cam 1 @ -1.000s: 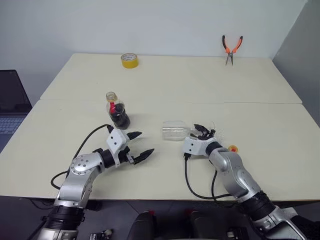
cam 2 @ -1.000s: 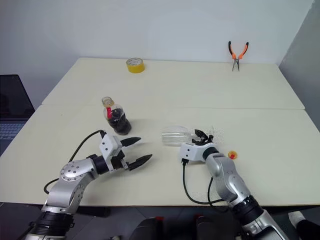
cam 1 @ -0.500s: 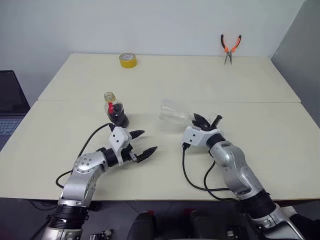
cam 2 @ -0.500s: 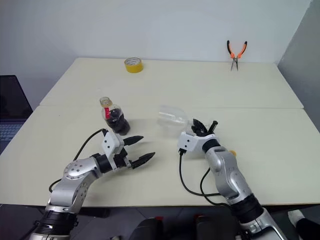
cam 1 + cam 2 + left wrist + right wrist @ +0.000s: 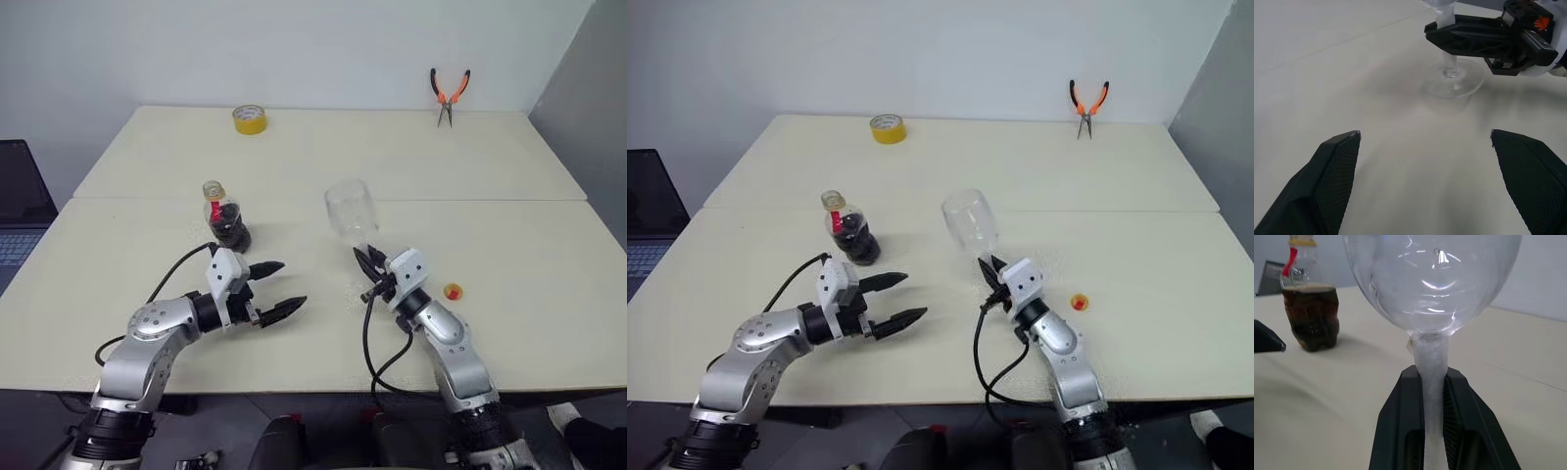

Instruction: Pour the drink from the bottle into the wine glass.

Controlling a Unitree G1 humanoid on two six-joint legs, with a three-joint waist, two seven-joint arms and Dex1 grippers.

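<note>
The wine glass stands nearly upright, its bowl leaning a little toward the table's far side. My right gripper is shut on its thin stem, with a black finger on each side. The round foot sits low at the table surface. The bottle, partly full of the dark drink, stands upright to the left of the glass. My left gripper hovers open in front of the bottle with nothing between its fingers, pointing toward the glass.
A small orange-yellow cap lies on the table right of my right arm. A yellow tape roll and orange pliers lie at the far edge. A laptop sits off the left side.
The right gripper shut on the stem and rolled, bringing the glass from lying on its side to nearly upright and a little leftward. The left gripper stayed open, almost in place.
</note>
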